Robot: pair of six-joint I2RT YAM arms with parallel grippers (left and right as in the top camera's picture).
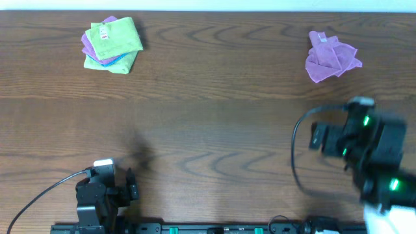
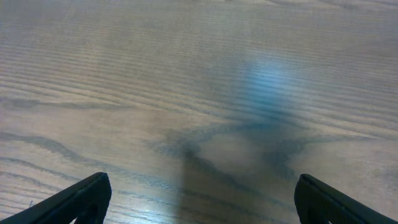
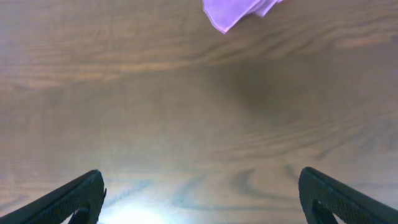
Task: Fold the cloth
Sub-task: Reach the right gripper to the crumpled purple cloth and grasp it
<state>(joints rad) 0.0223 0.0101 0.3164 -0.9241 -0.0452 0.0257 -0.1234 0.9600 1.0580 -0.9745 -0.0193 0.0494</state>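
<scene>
black blocky left arm (image 1: 97, 195): white cap; thin black trailing cable (image 1: 40, 195)
blurred black right arm (image 1: 370, 143): green lights; grey cap; looping black cable (image 1: 293, 153)
left fingertips (image 2: 81, 199); right fingertips (image 3: 74, 198): black wedges

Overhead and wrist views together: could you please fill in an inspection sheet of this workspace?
Surface: wood-grain table, mostly bare.
Job's things: lilac cloth, crumpled, unfolded, far right.
Clutter: stack of folded cloths far left, lime-green on top.
Grippers: left gripper open, empty, over bare wood; right gripper open, empty, short of the cloth.
Cables: black left cable and right cable, both clear of the cloths.
Surroundings: pale strip beyond the far edge; nothing else seen.
</scene>
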